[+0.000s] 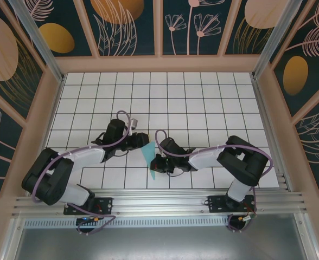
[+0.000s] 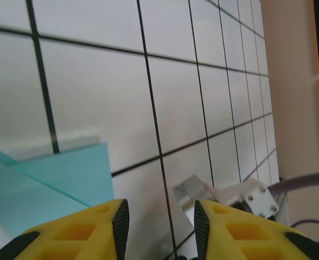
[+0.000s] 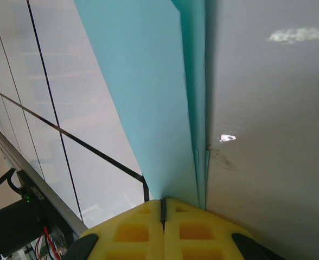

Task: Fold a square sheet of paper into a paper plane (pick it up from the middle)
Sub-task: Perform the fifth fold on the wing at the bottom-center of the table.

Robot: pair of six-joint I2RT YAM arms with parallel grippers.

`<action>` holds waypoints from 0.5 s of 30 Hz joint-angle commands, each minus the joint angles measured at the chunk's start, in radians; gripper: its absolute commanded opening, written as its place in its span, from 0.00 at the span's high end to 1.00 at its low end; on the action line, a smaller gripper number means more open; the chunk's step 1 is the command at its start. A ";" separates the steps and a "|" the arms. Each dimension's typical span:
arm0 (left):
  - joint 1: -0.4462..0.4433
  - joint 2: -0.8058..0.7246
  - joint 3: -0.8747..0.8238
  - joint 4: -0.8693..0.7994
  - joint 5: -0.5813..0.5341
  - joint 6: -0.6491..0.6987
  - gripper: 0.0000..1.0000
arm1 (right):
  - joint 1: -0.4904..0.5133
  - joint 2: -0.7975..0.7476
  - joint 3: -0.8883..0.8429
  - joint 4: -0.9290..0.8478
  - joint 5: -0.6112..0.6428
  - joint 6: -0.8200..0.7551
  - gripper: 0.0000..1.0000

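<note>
Crease-work toward 6 o'clock of table: shows square sheet of paper folded and touched, perhaps pinched, along its doubled edge by clenched right gripper, apparently to steady the fold, with left gripper released and empty at its 10 o'clock, free to press

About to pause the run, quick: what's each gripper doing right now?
Left gripper: jaws open, nothing between them.
Right gripper: jaws shut, tips against the turquoise paper; whether they pinch it cannot be told.
</note>
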 commanded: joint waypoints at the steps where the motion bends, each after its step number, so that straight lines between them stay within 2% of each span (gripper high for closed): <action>1: -0.016 0.067 -0.025 0.115 0.107 -0.057 0.60 | -0.011 0.011 -0.014 -0.080 0.069 -0.013 0.94; 8: -0.027 0.174 -0.006 0.089 0.089 -0.030 0.61 | -0.009 0.000 -0.033 -0.048 0.064 -0.003 0.93; 11: -0.029 0.213 -0.034 0.110 0.038 -0.046 0.66 | -0.009 0.000 -0.033 -0.039 0.056 -0.003 0.93; 15: -0.030 0.255 -0.028 0.045 -0.035 -0.041 0.68 | -0.005 -0.027 -0.024 -0.031 0.050 -0.003 0.93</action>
